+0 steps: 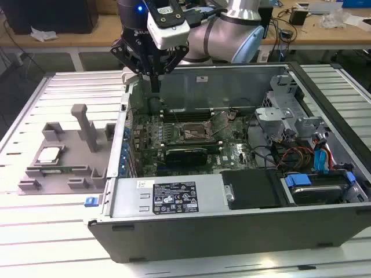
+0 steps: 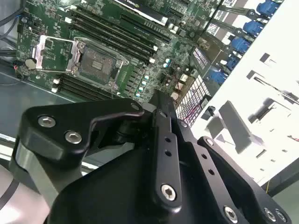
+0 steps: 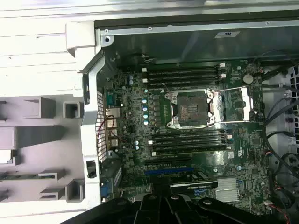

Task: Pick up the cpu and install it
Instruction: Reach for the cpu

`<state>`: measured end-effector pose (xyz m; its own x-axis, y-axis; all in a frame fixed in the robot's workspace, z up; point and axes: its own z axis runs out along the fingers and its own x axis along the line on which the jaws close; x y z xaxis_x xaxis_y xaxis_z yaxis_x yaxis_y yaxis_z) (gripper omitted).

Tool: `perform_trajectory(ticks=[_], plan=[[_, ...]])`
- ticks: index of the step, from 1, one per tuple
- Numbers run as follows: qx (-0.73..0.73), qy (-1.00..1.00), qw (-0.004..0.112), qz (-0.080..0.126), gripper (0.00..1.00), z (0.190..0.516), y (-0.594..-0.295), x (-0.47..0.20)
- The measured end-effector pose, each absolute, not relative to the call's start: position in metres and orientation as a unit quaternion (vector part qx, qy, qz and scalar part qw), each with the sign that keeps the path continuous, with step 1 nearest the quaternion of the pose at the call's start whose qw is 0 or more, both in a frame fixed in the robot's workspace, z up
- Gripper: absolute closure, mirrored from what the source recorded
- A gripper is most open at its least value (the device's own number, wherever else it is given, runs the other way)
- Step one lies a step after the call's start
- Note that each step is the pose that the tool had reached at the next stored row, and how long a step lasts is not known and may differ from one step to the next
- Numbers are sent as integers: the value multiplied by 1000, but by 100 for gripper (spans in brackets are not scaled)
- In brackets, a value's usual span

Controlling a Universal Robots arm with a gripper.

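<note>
We see the cpu [image 1: 49, 154] lying flat, silver-grey top upward, in a shallow recess of the grey plastic tray [image 1: 71, 152] at the exterior view's left, in the lower-left part of the frame. The tray rests on the slatted metal table [image 1: 35, 231], just beside the open computer case [image 1: 232, 223], which takes up the middle and right of the frame.

The gripper [image 1: 155, 87] hangs in the upper middle of the frame, left of centre, on the grey arm [image 1: 232, 29] that reaches in from the top edge. Its tips point down over the back corner of the case on the tray's side. We find it well apart from the cpu and touching nothing. In the exterior view the two fingers meet in a single narrow point, and in the second wrist view the black fingers [image 2: 164, 140] lie pressed together, so we read the gripper as closed and empty.

Inside the case, the green motherboard [image 1: 174, 130] lies flat. The cpu socket [image 3: 191, 109] sits near its centre, its dark contact field bare. Its metal load frame [image 3: 233, 105] is swung open and lies just beside it. Rows of black memory slots [image 3: 182, 72] run along two sides of the socket. A long black expansion card [image 1: 185, 155] stands in the board below the socket in the exterior view.
</note>
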<state>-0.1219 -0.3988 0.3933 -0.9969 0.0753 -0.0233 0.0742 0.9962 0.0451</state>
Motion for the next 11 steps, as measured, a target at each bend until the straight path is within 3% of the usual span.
perform_trajectory(ticks=[11], plan=[[37,999,12,22,89,393,-399,-124]])
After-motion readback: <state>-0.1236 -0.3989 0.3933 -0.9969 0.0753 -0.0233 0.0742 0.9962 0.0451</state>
